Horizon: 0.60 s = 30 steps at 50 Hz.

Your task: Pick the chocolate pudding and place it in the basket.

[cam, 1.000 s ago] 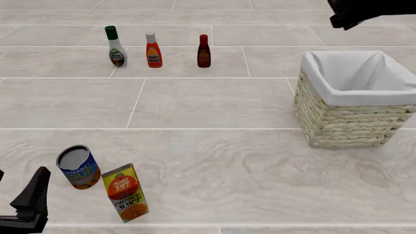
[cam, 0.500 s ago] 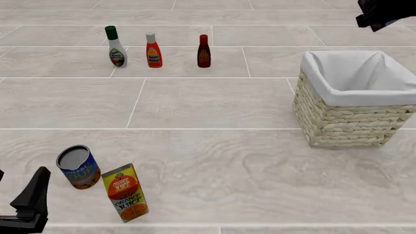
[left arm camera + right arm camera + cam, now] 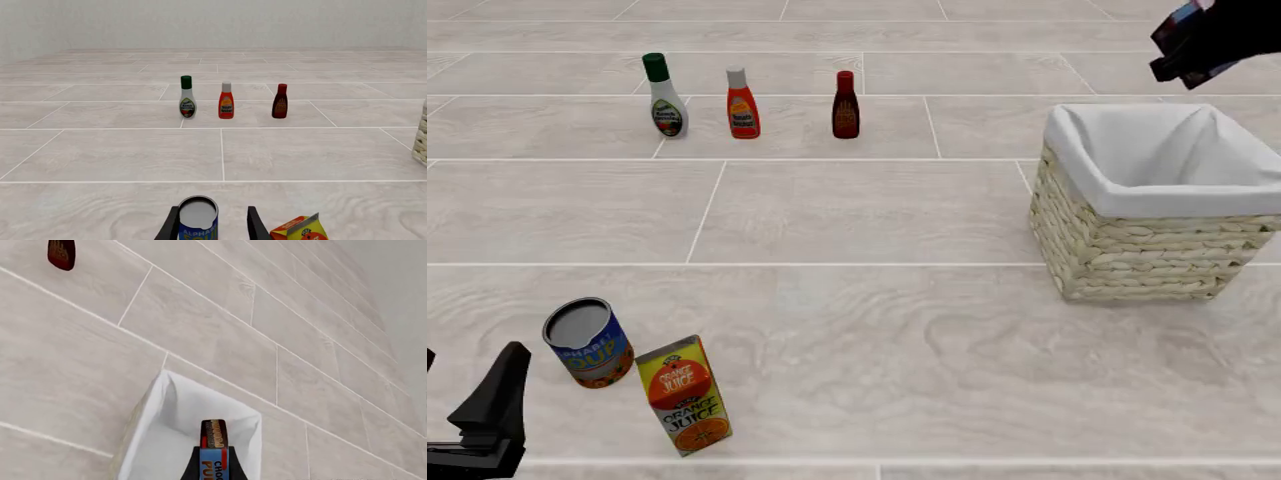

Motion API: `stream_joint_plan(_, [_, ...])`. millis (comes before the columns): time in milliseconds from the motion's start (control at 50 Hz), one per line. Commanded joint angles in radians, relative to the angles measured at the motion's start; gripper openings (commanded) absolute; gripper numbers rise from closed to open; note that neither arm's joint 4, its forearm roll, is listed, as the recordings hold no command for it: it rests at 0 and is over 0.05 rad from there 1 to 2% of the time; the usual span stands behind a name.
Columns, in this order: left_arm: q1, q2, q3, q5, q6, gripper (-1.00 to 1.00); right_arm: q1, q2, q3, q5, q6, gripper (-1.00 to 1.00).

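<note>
My right gripper (image 3: 1198, 45) hangs high above the far rim of the basket (image 3: 1148, 215), a pale wicker basket with a white cloth lining. In the right wrist view the gripper (image 3: 215, 462) is shut on the chocolate pudding (image 3: 214, 440), a brown carton with a blue label, held above the basket's open lining (image 3: 180, 415). My left gripper (image 3: 487, 425) rests low at the near left, open and empty. In the left wrist view its fingers (image 3: 253, 226) frame the can farther ahead.
A blue soup can (image 3: 587, 342) and an orange juice carton (image 3: 683, 395) stand near the left gripper. Three bottles stand at the far left: white with a green cap (image 3: 666, 96), orange (image 3: 742, 103) and dark red (image 3: 846, 105).
My right gripper with the pudding has moved right and then a little down, nearer the basket. The left arm has not moved.
</note>
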Motion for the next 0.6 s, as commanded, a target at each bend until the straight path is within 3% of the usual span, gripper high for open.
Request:
stream_joint_plan(20, [0.0, 0.001, 0.001, 0.0, -0.002, 1.0, -0.016, 0.044, -0.047, 0.06, -0.063, -1.0])
stream_joint_plan(140, [0.001, 0.001, 0.001, 0.0, -0.002, 1.0, -0.041, 0.047, -0.014, 0.033, -0.152, -1.0])
stream_joint_plan(600, [0.001, 0.001, 0.001, 0.0, -0.002, 1.0, -0.019, 0.136, -0.141, 0.11, -0.249, -1.0])
